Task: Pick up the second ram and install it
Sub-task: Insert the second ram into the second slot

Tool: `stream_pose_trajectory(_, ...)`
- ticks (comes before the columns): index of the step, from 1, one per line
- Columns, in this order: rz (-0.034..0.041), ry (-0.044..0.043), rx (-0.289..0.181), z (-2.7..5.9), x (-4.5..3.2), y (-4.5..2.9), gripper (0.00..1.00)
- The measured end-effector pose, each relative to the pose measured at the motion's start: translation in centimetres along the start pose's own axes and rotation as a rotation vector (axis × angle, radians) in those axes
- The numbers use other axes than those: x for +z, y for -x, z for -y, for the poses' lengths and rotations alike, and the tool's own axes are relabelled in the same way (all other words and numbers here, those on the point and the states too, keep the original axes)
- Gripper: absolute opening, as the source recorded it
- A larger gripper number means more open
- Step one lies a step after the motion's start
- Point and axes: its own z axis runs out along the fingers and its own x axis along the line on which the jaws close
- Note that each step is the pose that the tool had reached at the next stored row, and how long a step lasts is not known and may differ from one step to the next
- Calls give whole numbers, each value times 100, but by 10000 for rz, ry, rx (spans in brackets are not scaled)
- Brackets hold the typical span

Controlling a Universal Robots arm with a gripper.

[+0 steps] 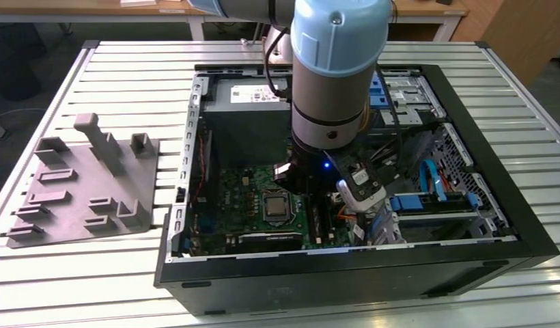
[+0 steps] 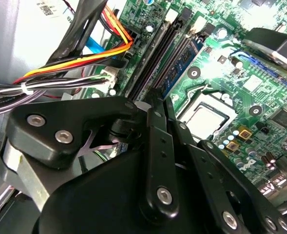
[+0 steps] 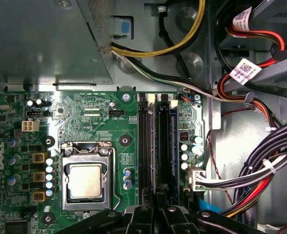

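Claw [image 3: 157, 199] is down inside the PC case [image 1: 498, 266], over the memory slots [image 3: 144, 141] of the motherboard [image 3: 94, 117]. In both wrist views the fingers [image 2: 155, 146] are pressed nearly together, with only a thin gap.
I can't tell if they pinch anything or just touch. The tips are hidden behind the claw's linkage.
Second ram [image 3: 164, 141]: best match is the dark strip on edge in the slot directly in line with the fingertips. A blue-labelled stick [image 3: 175, 141] sits just beside it, parallel.
CPU socket [image 3: 86, 180] is near the slots, uncovered.
Exterior view: the arm [image 1: 339, 68] blocks the far part of the slots and most of the claw. Grey tray [image 1: 80, 198] sits at 9 o'clock from the case, well apart. I can't make out any stick on it.
The cable bundle [image 3: 270, 161] is cut off at the frame edge.
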Motion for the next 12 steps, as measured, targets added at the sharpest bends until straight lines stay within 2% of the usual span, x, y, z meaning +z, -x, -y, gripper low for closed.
stream_pose_trajectory(12, -8, 3, -6, 4, 9, 16, 14)
